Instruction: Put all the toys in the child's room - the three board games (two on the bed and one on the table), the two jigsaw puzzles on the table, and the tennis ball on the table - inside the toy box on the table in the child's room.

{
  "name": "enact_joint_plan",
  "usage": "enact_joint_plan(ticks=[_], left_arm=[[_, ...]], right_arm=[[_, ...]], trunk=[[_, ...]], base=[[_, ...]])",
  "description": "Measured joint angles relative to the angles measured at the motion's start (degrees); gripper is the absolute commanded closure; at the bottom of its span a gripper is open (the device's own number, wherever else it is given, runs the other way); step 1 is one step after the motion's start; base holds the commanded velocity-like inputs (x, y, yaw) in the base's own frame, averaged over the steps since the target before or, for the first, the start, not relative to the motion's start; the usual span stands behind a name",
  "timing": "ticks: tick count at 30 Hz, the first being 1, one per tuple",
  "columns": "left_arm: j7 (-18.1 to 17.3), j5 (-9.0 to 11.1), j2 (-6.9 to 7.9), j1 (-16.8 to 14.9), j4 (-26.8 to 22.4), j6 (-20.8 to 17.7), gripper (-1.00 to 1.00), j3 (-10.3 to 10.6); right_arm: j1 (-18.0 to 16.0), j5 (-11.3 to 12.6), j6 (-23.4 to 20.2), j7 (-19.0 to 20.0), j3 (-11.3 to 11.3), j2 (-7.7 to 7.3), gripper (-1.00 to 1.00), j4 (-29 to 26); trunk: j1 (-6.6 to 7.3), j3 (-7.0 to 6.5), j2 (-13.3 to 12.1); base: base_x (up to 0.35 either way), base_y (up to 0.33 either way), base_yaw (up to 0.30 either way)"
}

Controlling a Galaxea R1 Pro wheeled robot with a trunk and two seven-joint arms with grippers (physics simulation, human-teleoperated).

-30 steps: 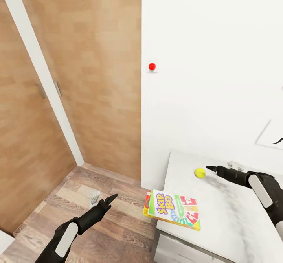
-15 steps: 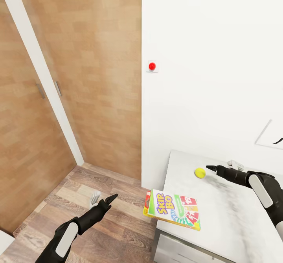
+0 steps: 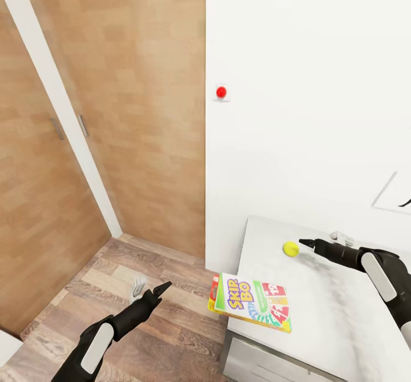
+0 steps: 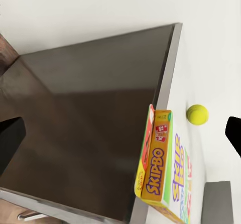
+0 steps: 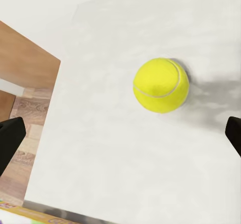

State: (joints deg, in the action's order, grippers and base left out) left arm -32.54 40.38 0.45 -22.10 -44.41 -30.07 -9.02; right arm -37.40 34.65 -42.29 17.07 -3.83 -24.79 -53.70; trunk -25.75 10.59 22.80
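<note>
Tennis ball [image 3: 290,249] sits on the table [image 3: 342,313], light grey top, near the back wall, well apart from the board game [image 3: 254,302]. Ball is round, so no long axis to give.

Board game = flat Skip-Bo box, lying cover up at the table's front-left corner; its left end overhangs the edge above the wood floor [image 3: 148,313]. Long axis runs roughly along the table's front edge, slightly skewed, the right end nearer the robot. In left wrist view the same box [image 4: 163,169] shows its orange side panel and pokes out past the dark table side; ball [image 4: 197,114] lies beyond it on the top.

Right gripper [image 3: 311,244] is above the table, higher than the ball and still a bit short of it, not touching. Right wrist view: ball [image 5: 161,85] shows between the two dark fingertips [image 5: 10,136], jaws spread wide, nothing grasped.

Left gripper [image 3: 149,289] hangs over the floor, left of the table, near the box's overhanging end; jaws spread, empty per left wrist view. Wood-panel doors [image 3: 85,142] at left; red button [image 3: 221,92] on the white wall [image 3: 314,113].
</note>
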Motion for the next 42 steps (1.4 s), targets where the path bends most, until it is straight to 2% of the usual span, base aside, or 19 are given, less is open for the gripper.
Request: enact_joint_plan(ticks=[22,33,42], left_arm=[[0.2,0.0,0.14,-0.2,0.8,-0.1,-1.0,0.0],[0.5,0.0,0.19,-0.5,2.2,-0.2,-1.0,-0.1],[0.7,0.0,0.27,-2.2,6.0,-0.1,-1.0,-0.2]], right_arm=[[0.2,0.0,0.0,0.0,0.0,-0.08,-1.0,-1.1],[0.3,0.0,0.0,0.0,0.0,-0.1,-1.0,-1.4],[0.3,0.0,0.0,0.0,0.0,-0.18,-1.0,-1.7]], trunk=[[0.0,0.69,0.0],[0.0,0.72,0.0],[0.0,0.73,0.0]], base=[[0.0,0.0,-0.008],[0.0,0.0,-0.184],[0.0,0.0,-0.106]])
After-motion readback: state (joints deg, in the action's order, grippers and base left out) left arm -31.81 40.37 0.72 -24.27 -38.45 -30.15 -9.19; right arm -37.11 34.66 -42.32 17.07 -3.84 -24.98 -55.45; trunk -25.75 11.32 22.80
